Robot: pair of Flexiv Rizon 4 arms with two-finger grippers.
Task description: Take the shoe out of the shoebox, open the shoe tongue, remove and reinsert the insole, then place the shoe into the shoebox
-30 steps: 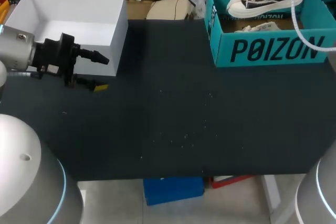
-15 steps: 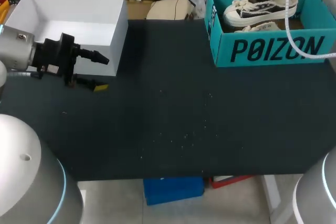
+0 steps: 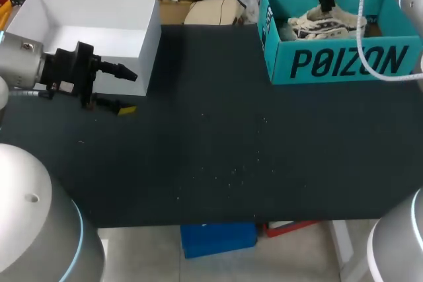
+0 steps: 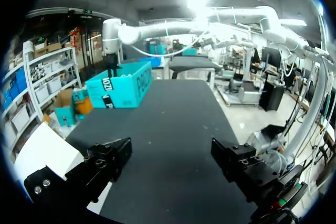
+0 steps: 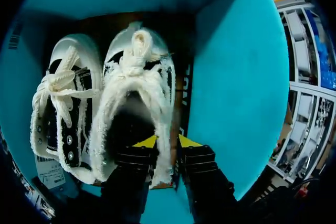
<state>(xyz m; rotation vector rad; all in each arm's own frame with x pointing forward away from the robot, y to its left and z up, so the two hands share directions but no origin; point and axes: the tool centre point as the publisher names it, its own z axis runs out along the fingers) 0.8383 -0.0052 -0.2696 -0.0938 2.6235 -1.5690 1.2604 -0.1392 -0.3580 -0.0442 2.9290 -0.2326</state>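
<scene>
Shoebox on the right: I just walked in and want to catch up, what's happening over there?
The right gripper is opening to release the collar of a shoe, one finger inside the opening and one outside. Over the last second it has lowered that shoe into the teal shoebox, next to a second shoe lying there. The left gripper sits open and empty beside the white box at the other end of the table.

table: wide matte black tabletop (image 3: 218, 137) | surface: pale specks scattered near its middle | far left edge: open white cardboard box (image 3: 86, 21)
</scene>
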